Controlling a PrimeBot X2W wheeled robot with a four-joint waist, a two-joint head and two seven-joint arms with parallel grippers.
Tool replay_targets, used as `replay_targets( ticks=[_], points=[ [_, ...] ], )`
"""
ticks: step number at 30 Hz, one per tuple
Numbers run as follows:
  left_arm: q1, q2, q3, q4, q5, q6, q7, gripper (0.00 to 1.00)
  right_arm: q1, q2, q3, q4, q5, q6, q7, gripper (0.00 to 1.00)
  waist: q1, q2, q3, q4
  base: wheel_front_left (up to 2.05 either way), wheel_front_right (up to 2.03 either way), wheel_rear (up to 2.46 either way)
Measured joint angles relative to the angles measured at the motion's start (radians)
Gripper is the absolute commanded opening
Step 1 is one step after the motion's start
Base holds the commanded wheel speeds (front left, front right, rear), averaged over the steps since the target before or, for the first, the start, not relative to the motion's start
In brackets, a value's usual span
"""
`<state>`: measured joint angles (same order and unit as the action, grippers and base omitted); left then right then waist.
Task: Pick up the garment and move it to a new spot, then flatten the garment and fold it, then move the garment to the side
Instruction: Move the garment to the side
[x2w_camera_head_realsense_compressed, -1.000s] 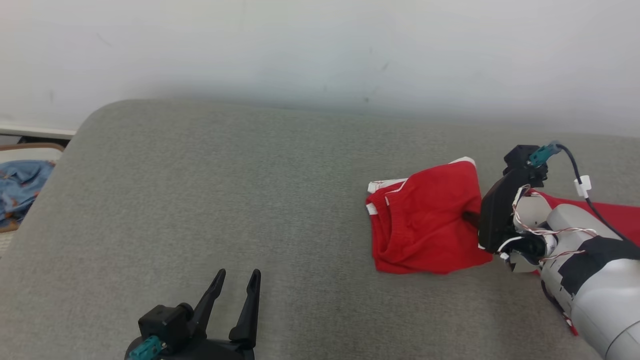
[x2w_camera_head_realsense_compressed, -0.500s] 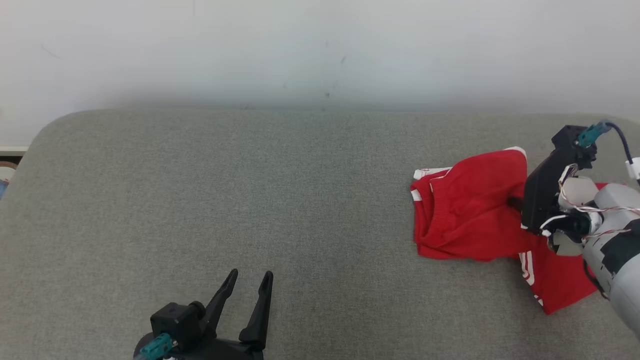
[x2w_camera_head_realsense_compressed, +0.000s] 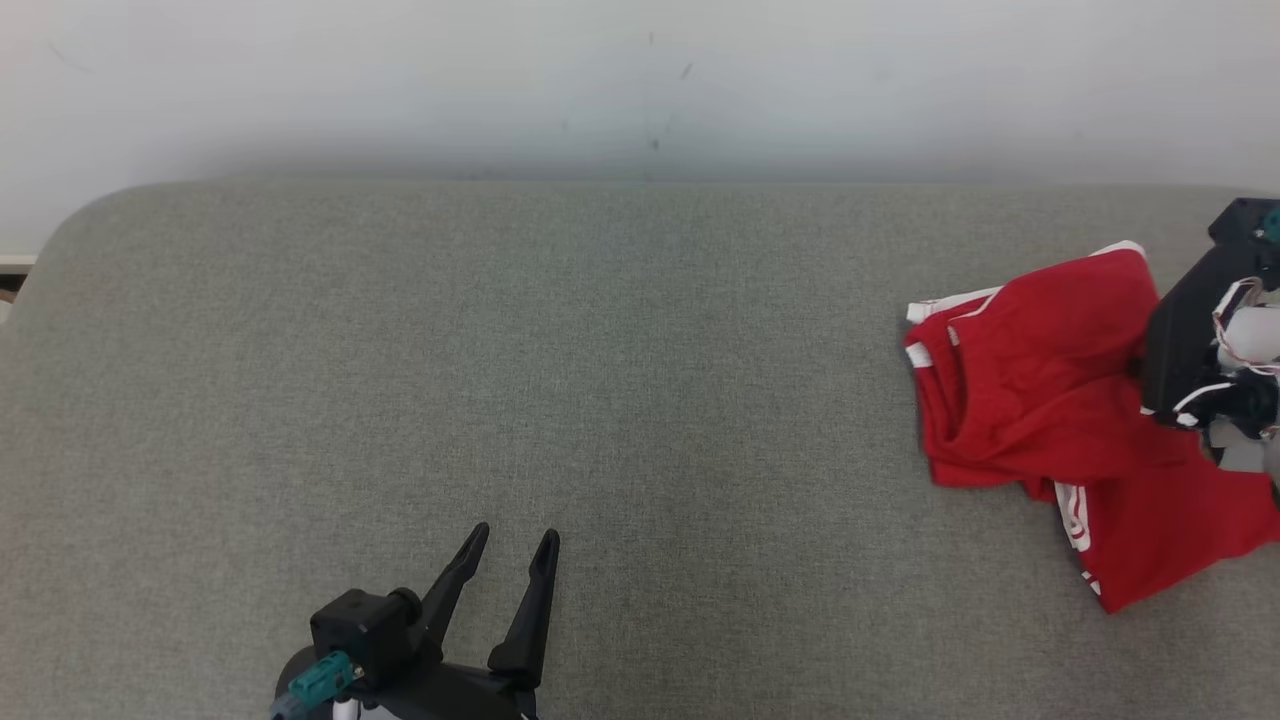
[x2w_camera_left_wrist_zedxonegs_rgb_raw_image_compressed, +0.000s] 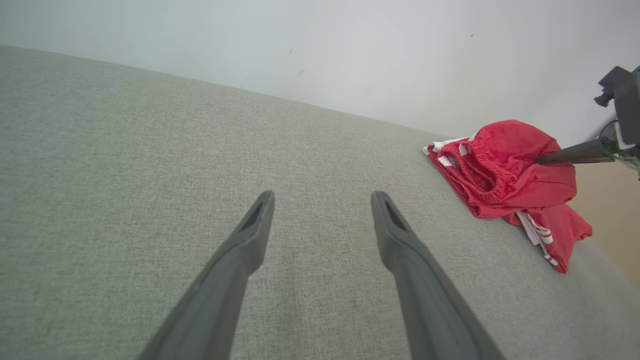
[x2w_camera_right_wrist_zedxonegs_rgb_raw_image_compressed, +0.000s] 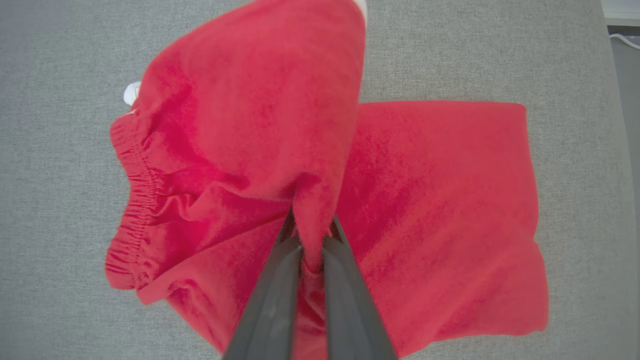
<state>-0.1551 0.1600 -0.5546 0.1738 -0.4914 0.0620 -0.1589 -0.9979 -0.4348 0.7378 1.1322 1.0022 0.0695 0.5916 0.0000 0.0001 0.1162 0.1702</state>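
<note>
Garment (x2w_camera_head_realsense_compressed: 1030, 390), red with white trim, lies at the far right of the grey cushion (x2w_camera_head_realsense_compressed: 500, 350), well apart from the left gripper (x2w_camera_head_realsense_compressed: 517, 532). From the left in the head view, the cushion's rounded corner sits below a pale wall (x2w_camera_head_realsense_compressed: 600, 80), and bare grey fabric runs across the middle. The left gripper is at the bottom, left of centre, with its fingers spread and holding nothing. In the left wrist view, this gripper (x2w_camera_left_wrist_zedxonegs_rgb_raw_image_compressed: 324, 196) has bare cushion between its wide tips, and the garment (x2w_camera_left_wrist_zedxonegs_rgb_raw_image_compressed: 505, 170) sits far off at upper right, near the cushion's right edge. Further right in the head view, the elastic waistband faces left, the bunched upper fold rises toward the right gripper (x2w_camera_head_realsense_compressed: 1150, 360), and a flatter part with white stripes lies at lower right. The right gripper (x2w_camera_left_wrist_zedxonegs_rgb_raw_image_compressed: 542, 160) reaches in from the right edge, its tip buried in the raised fold. In the right wrist view, this gripper (x2w_camera_right_wrist_zedxonegs_rgb_raw_image_compressed: 311, 235) is closed on a pinch of the garment (x2w_camera_right_wrist_zedxonegs_rgb_raw_image_compressed: 240, 125), with the flat part spread on the cushion to the right
</note>
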Motion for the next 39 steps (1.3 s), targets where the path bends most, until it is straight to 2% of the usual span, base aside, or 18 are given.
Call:
replay_targets(
  ticks=[13, 20, 26, 27, 28, 29, 39],
  points=[
    [-0.020, -0.002, -0.001, -0.002, 0.017, -0.001, 0.002, 1.00, -0.021, -0.071, 0.036, 0.047, -0.047, -0.026, 0.023, 0.00, -0.0001, 0.0000, 0.036, 0.011, 0.00, 0.00, 0.00],
    [-0.036, -0.004, -0.007, -0.003, 0.017, -0.001, 0.006, 1.00, -0.029, -0.116, 0.091, 0.059, -0.127, -0.031, 0.008, 0.00, -0.0001, 0.0000, 0.058, 0.019, 0.00, 0.00, 0.00],
    [-0.043, -0.004, -0.003, 0.002, 0.017, -0.002, 0.006, 1.00, -0.029, -0.108, 0.094, 0.065, -0.127, -0.043, -0.003, 0.00, 0.0000, 0.0000, 0.075, 0.032, 0.00, 0.00, 0.00],
    [-0.043, -0.004, -0.002, 0.002, 0.017, -0.002, 0.006, 1.00, -0.029, -0.107, 0.098, 0.065, -0.130, -0.044, -0.006, 0.22, 0.0000, 0.0000, 0.076, 0.034, 0.00, 0.00, 0.00],
    [-0.043, -0.004, -0.002, 0.003, 0.017, -0.002, 0.006, 1.00, -0.030, -0.107, 0.108, 0.064, -0.142, -0.043, -0.011, 0.87, -0.0001, 0.0001, 0.077, 0.034, 0.00, 0.00, 0.00],
    [-0.043, -0.004, -0.002, 0.004, 0.017, -0.002, 0.006, 1.00, -0.030, -0.107, 0.114, 0.065, -0.152, -0.044, -0.011, 1.00, 0.0000, 0.0000, 0.078, 0.035, 0.00, 0.00, 0.00],
    [-0.045, -0.004, 0.016, 0.040, 0.016, -0.001, 0.000, 1.00, -0.056, -0.099, 0.146, 0.072, -0.187, -0.042, -0.022, 1.00, 0.0000, 0.0000, 0.052, 0.021, 0.00, 0.00, 0.00]
  ],
)
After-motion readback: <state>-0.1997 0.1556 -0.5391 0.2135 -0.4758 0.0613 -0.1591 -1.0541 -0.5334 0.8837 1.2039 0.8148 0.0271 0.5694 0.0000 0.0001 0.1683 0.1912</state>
